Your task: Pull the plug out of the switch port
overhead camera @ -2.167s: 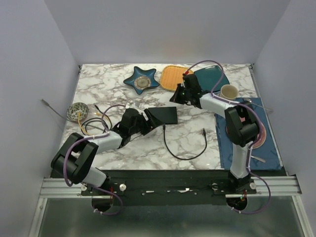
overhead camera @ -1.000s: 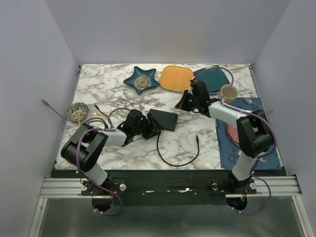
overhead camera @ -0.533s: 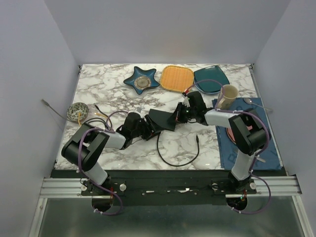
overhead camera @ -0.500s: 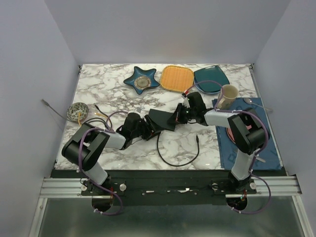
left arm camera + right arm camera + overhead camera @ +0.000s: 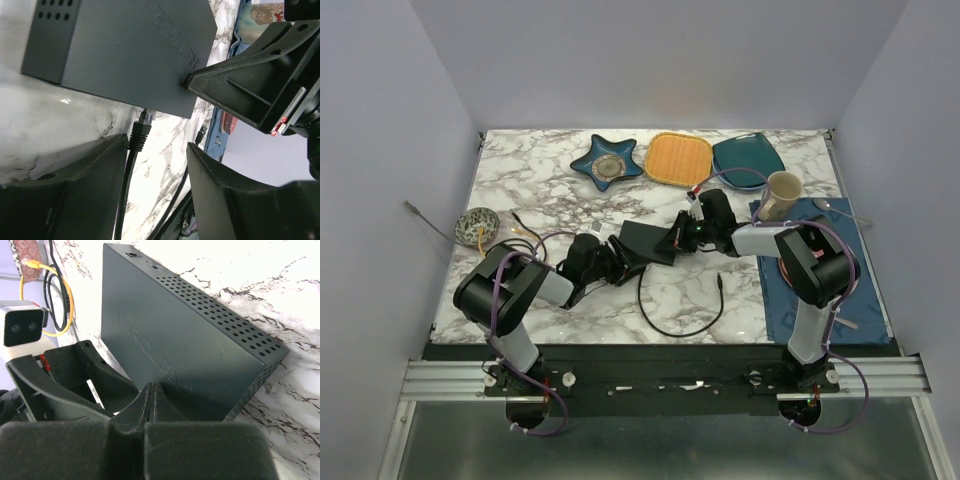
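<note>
The switch, a flat matte black box, lies mid-table; it also shows in the left wrist view and the right wrist view. A black cable loops toward the table's front. Its plug has a clear tip that meets the switch's near edge; I cannot tell how deep it sits. My left gripper is open, with the plug and cable between its fingers, close to the left finger. My right gripper is shut, its tips pressed on the switch's top face.
A blue star dish, an orange plate and a teal plate line the back. A cup stands by a blue mat on the right. A small bowl and loose wires lie on the left.
My right arm came forward from the back plates and set its shut tips on the switch. The switch and the cable loop shifted slightly. My left gripper stayed at the switch's near-left edge.
</note>
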